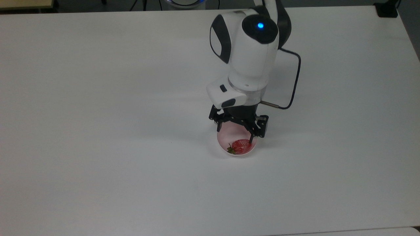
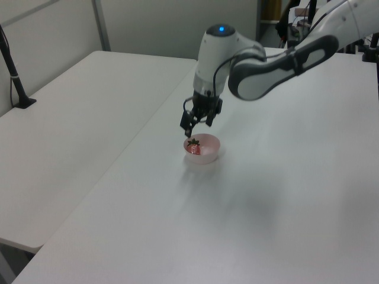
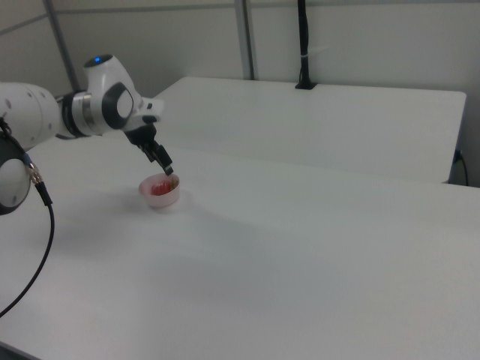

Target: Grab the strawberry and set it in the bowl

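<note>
The strawberry [image 1: 241, 146] lies on its side inside the pale pink bowl [image 1: 226, 139], red body with green leaves pointing to the top view's left. My gripper [image 1: 235, 135] hangs just above the bowl, open, with nothing between its fingers. One fingertip [image 1: 251, 141] stands close beside the berry. In the left view the strawberry [image 2: 193, 147] rests in the bowl [image 2: 205, 157] under the gripper [image 2: 194, 125]. In the right view the gripper [image 3: 166, 166] sits over the bowl [image 3: 161, 201] with the strawberry [image 3: 159, 188] in it.
A black cable [image 1: 293, 82] loops from the wrist to the top view's right. A black clamp base [image 1: 387, 9] sits at the table's far right corner. A second table with a black post [image 2: 15, 71] adjoins on the left view's left.
</note>
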### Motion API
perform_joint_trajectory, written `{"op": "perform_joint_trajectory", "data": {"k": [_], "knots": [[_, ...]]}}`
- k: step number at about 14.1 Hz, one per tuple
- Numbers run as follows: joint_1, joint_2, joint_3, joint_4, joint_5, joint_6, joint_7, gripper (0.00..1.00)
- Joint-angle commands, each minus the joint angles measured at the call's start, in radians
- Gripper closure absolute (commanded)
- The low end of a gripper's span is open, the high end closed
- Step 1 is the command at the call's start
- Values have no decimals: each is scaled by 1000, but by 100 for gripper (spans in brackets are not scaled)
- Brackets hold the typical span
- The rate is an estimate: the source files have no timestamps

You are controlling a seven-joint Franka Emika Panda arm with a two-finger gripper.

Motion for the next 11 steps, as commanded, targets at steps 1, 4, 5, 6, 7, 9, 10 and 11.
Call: {"op": "perform_joint_trajectory", "data": {"k": [1, 4, 5, 6, 7, 9, 10, 11], "knots": [[-66, -220, 56, -85, -4, -210, -35, 0], [-151, -369, 66, -152, 80, -383, -95, 0], [-160, -415, 64, -180, 88, -416, -118, 0], [-169, -474, 63, -218, 92, -477, -159, 0], [-180, -536, 58, -255, 94, -518, -220, 0], [-180, -600, 34, -302, 95, -523, -285, 0], [-179, -622, 15, -321, 95, -523, -320, 0], [-179, -637, 3, -335, 95, -522, -378, 0]]}}
